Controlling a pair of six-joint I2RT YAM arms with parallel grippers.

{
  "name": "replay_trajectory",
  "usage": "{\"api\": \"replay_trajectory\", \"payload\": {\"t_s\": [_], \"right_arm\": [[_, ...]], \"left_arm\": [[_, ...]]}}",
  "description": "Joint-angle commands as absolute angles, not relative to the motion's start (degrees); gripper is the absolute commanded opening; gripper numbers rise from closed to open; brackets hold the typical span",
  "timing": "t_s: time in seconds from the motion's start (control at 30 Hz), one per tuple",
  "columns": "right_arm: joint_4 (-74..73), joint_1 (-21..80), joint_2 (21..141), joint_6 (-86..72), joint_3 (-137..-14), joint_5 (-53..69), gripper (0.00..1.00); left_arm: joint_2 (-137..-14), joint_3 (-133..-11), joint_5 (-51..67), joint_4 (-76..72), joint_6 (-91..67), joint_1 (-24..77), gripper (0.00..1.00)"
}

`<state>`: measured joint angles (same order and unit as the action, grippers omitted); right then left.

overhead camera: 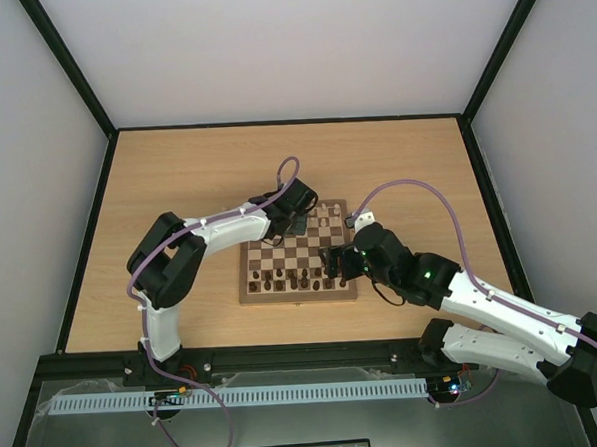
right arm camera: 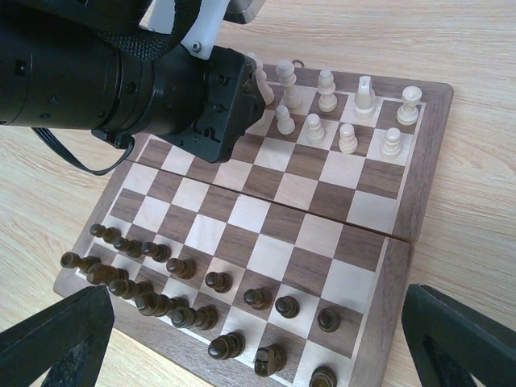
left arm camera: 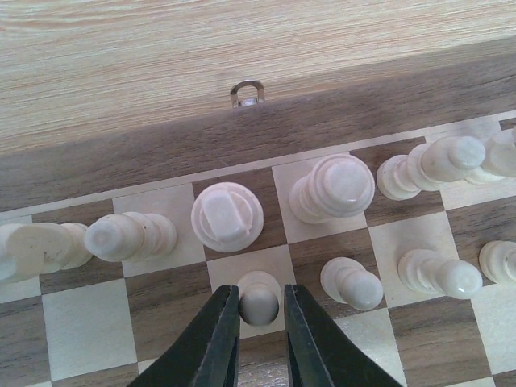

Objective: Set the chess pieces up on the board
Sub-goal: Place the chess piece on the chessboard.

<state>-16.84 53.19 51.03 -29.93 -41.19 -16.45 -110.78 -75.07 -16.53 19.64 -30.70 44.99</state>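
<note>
Along the board's (left arm camera: 161, 153) far edge, we count ten chess pieces (left arm camera: 334, 189), left gripper (left arm camera: 260, 293) letting go of one pawn (left arm camera: 260, 305), right gripper (right arm camera: 254, 302) open, empty

Board (overhead camera: 292, 252) on middle of bench (overhead camera: 176, 180). Chess pieces (right arm camera: 347, 137) in two far rows of board. Dark pieces (right arm camera: 173, 278) in two near rows. Left pincer (left arm camera: 260, 300) over far rows, one pawn (left arm camera: 260, 282) between its fingers, not touching both. Right pincer (overhead camera: 337, 262) above right side of board.
</note>
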Motion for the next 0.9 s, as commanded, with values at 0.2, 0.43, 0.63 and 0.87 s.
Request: {"api": "replay_trajectory", "payload": {"t_s": [0.2,0.43,0.63,0.87], "right_arm": [[-17.28,52.74,50.8,-29.27,-40.19,-15.72,0.99],[-17.22,52.77,50.81,-29.27,-40.17,-15.62,0.99],[-17.23,52.74,50.64,-29.29,-40.17,-15.64,0.99],[-17.39,52.75,50.41,-29.09,-40.49,-15.01,0.99]], "left_arm": [[-109.93,-74.53,-16.9,19.75,-31.59,44.99,0.22],[-106.7,-73.75,-17.12,20.35,-32.03,45.09,0.27],[-102.3,-73.54,-18.01,23.38,-32.68,46.0,0.27],[-90.82,-68.78,-24.04,26.78,-33.43,46.52,0.48]]}}
